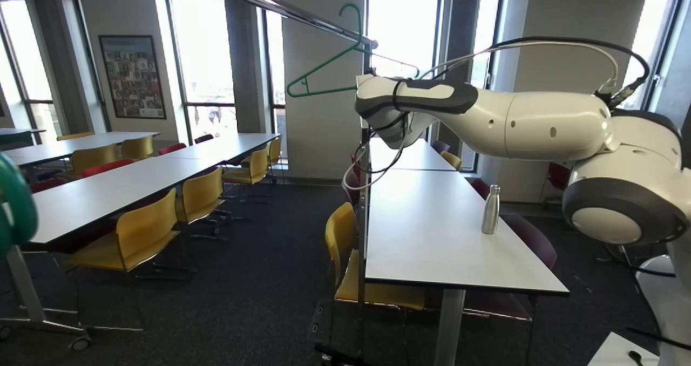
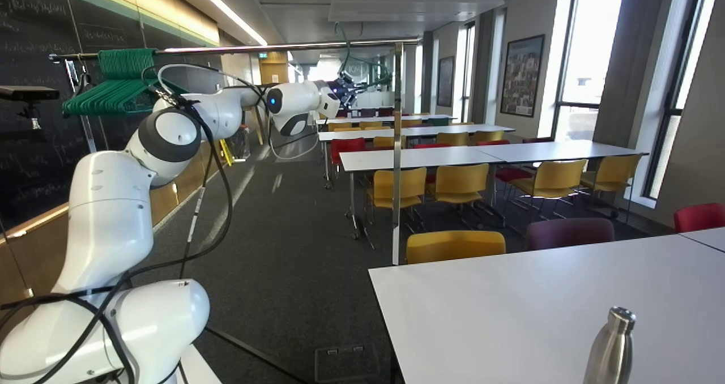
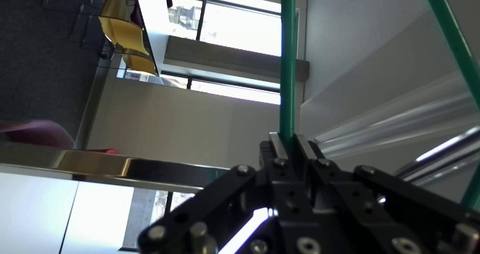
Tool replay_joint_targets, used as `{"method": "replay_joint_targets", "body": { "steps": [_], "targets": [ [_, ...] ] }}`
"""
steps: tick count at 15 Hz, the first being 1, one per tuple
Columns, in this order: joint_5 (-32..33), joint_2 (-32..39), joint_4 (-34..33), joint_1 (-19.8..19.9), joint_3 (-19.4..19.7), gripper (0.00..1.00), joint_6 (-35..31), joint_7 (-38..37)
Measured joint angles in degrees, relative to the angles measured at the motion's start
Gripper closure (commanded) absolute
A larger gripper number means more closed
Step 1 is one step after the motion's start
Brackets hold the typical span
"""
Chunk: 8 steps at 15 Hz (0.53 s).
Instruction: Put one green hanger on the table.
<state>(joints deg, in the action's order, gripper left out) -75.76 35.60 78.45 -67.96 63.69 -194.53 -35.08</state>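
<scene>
Tall windows shine beyond a long white desk that carries a steel bottle near one edge. Clenched on the green hanger by its lower bar, the claw holds it up near the end of the clothes rail, well apart from the desk. The hook reaches higher than the rail; whether it is wholly free is hard to tell. This step looks like clearing the rail: ease the hook off without tugging, keep the frame from catching the rail's post, then carry it over the desk, lower it flat, clear of the bottle, and only then release.
</scene>
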Motion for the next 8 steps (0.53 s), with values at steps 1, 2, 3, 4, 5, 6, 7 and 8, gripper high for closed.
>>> {"method": "replay_joint_targets", "body": {
  "steps": [1,2,3,4,5,6,7,8],
  "targets": [
    [0.6,-0.8,0.5,-0.3,0.6,0.98,-0.3,0.8],
    [1.1,-1.7,1.2,-0.7,1.2,0.98,-0.6,1.7],
    [1.5,-2.6,2.2,-1.2,2.0,0.98,-0.8,2.7],
    [2.3,-3.5,3.3,-1.6,2.6,0.98,-1.3,3.7],
    [3.2,-4.3,4.5,-2.0,3.2,0.98,-1.8,4.8],
    [4.2,-5.3,5.9,-2.6,3.9,0.98,-2.2,5.9],
    [5.2,-6.1,7.3,-3.1,4.6,0.98,-2.5,7.0],
    [6.2,-7.0,8.9,-3.6,5.2,0.98,-2.9,8.0]
  ]
}}
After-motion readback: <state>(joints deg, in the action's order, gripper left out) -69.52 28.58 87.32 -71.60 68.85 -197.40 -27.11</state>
